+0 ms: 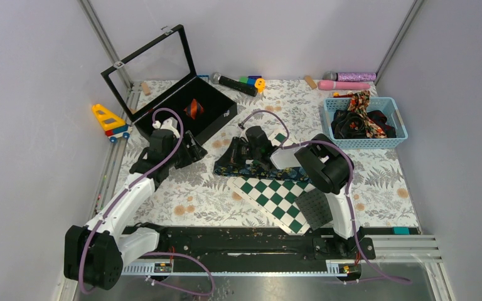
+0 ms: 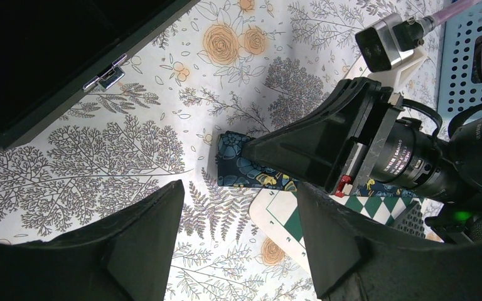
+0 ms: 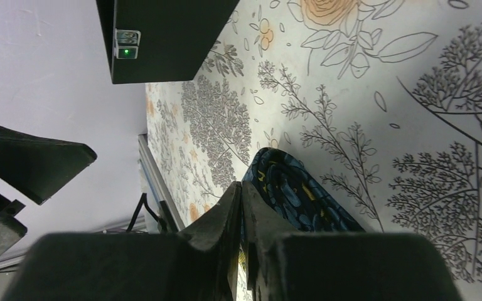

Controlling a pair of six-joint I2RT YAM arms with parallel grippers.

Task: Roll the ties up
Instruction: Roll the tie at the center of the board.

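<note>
Right gripper (image 3: pixel 241 190) was pinched almost shut, and the end of the navy floral tie (image 3: pixel 292 188) was caught between its fingers, low against the table (image 1: pixel 383 182). Left gripper (image 2: pixel 238 188) stood partly open with nothing between its fingers, hovering over the patterned cloth just left of that tie end, not touching it.

From above, the tie (image 1: pixel 265 170) lay across the middle of the table, its right stretch resting on the chequered board (image 1: pixel 276 197), which angled toward the near edge. The black box (image 1: pixel 182 116) sat at the far left corner, lid up, a rolled striped tie (image 1: pixel 193 108) inside. The blue basket (image 1: pixel 396 119) at the far right corner held a heap of more ties (image 1: pixel 359 122). Open cloth ran between the box's front wall and the tie end, and there was more near the left gripper (image 1: pixel 196 152) toward the near edge.

Only the right wrist view showed how tightly the fingers met on the fabric. The left wrist view showed the right gripper (image 2: pixel 251 146) from the side, its tip down on the tie's folded end (image 2: pixel 233 164), and the box (image 2: pixel 50 56) with its metal latch. The top view alone gave the tie's whole length.
</note>
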